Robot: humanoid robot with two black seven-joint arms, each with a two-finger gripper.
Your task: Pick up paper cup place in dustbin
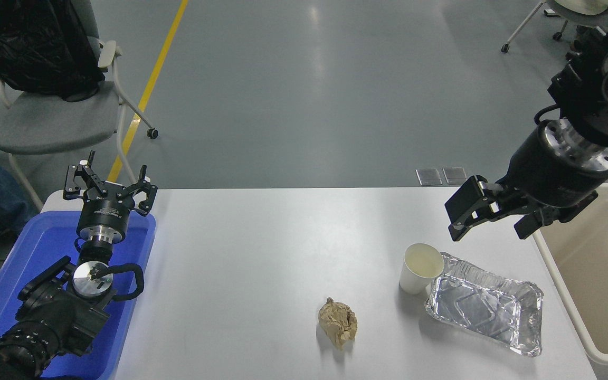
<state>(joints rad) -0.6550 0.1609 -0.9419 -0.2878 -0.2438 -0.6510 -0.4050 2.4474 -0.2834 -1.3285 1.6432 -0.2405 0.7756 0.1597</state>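
The white paper cup (420, 267) stands upright on the white table (262, 248), right of centre, touching the left end of a foil tray. My right gripper (488, 227) is open and empty, hanging above the table, up and to the right of the cup and apart from it. The cream-beige dustbin (594, 264) stands off the table's right edge; its rim shows behind the right arm. My left gripper (108, 187) is open and parked over the blue tray at the lower left.
A shiny foil tray (486, 303) lies right of the cup. A crumpled brown paper ball (338, 323) lies at front centre. A blue plastic tray (24, 264) sits at the left edge. A grey chair (50, 116) stands beyond the table's far left.
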